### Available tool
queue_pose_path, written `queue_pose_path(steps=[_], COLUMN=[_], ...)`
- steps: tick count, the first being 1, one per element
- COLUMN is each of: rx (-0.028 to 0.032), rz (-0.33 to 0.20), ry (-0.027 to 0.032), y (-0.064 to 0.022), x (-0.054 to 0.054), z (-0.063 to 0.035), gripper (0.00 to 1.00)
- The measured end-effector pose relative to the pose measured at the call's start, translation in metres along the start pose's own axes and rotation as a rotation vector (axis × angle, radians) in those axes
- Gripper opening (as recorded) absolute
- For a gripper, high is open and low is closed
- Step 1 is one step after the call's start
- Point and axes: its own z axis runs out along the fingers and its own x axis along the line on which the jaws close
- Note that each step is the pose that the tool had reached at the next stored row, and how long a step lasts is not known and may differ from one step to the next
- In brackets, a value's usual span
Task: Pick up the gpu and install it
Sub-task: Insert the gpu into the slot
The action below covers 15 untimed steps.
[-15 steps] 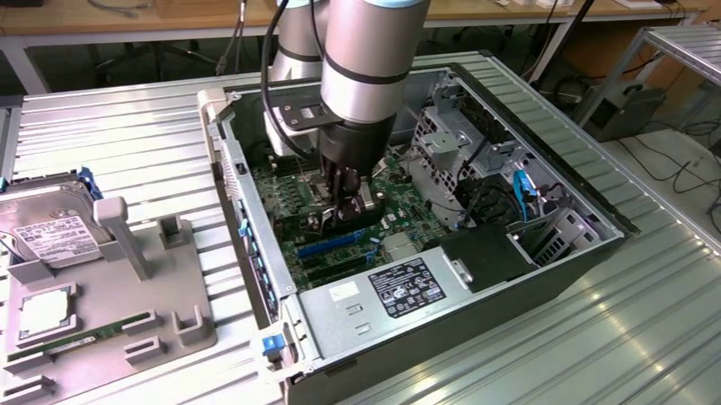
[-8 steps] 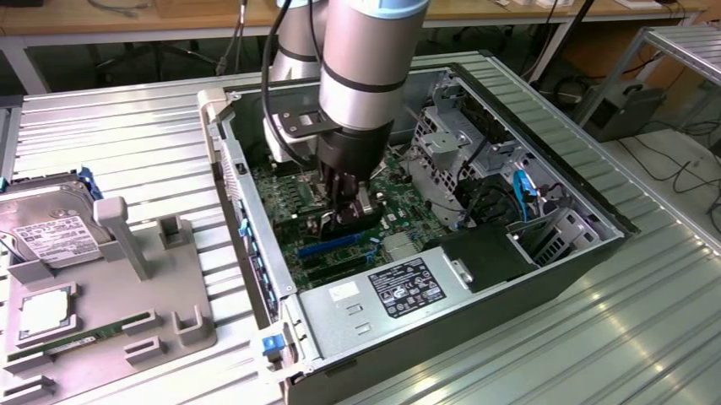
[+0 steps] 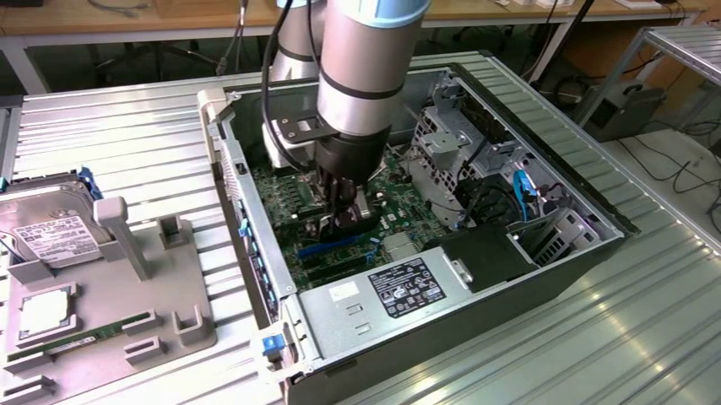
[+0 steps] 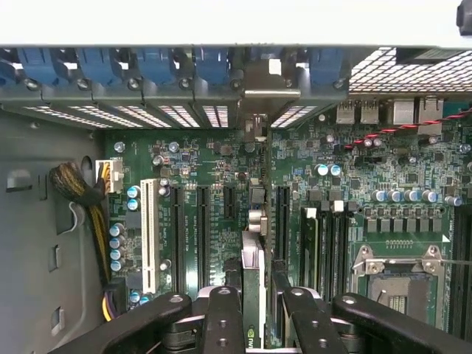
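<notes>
My gripper is deep inside the open computer case, just above the green motherboard. It is shut on the gpu, which I see edge-on in the wrist view as a thin card standing upright between the two black fingers. The card's silver bracket reaches to the row of rear slot openings in the case wall. The card runs in line with the black expansion slots on the board; whether its edge touches a slot is hidden.
A grey tray at the exterior view's left carries a hard drive, a processor and a green memory stick. Inside the case are the power supply, a drive cage, memory modules and a processor socket.
</notes>
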Motion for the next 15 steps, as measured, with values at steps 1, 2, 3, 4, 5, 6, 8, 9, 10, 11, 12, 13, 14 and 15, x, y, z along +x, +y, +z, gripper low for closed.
queue_pose_path(steps=[1,2,3,4,5,6,8,9,10,11,12,13,14,15], rx=[-0.0001,-0.0001,-0.0001,-0.0001,0.0000,-0.0001,-0.0001,-0.0001,-0.0001,-0.0001,-0.0001,-0.0001,-0.0002,-0.0003], rz=[0.000,0.000,0.000,0.000,0.000,0.000,0.000,0.000,0.000,0.000,0.000,0.000,0.000,0.000], ry=[0.0000,0.0000,0.0000,0.0000,0.0000,0.0000,0.0000,0.0000,0.0001,0.0000,0.0000,0.0001,0.0002,0.0003], y=[0.0001,0.0002,0.0002,0.0003,0.0004,0.0006,0.0007,0.0008,0.0009,0.0010,0.0012,0.0013,0.0014,0.0015], x=[0.000,0.000,0.000,0.000,0.000,0.000,0.000,0.000,0.000,0.000,0.000,0.000,0.000,0.000], z=[0.0012,0.0020,0.0028,0.0037,0.0046,0.0060,0.0074,0.0082,0.0088,0.0095,0.0100,0.0108,0.0112,0.0118], gripper=[0.26,0.26,0.26,0.26,0.26,0.26,0.26,0.26,0.26,0.26,0.26,0.26,0.26,0.26])
